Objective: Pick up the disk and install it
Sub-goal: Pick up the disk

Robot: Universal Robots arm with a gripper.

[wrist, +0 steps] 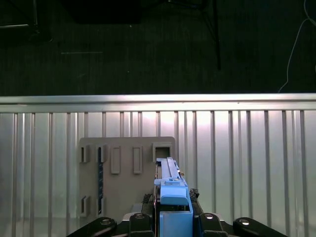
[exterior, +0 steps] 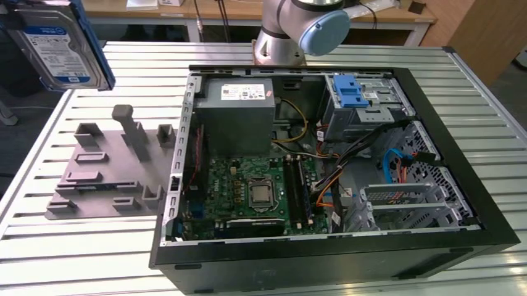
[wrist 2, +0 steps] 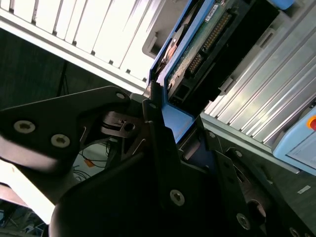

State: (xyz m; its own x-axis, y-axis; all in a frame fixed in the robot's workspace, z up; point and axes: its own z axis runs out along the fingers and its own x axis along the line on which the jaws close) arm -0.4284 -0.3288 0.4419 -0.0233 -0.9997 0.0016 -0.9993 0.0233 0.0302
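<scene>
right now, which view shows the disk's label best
The exterior view: the disk is at its upper left, label facing the camera. The second wrist view shows its connector edge close up; the first wrist view sees it edge-on.

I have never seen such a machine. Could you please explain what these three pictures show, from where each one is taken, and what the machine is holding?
This is one robot arm at the far edge of a slatted metal table. The exterior view comes from a camera off the arm that sees the whole table. Both wrist views come from cameras riding near the arm's wrist. On the table lie an open computer case and, toward the exterior view's left, a grey plastic holder with upright posts. The gripper is shut on the blue bracket of the disk, a silver hard drive, held in the air above the table.
</scene>
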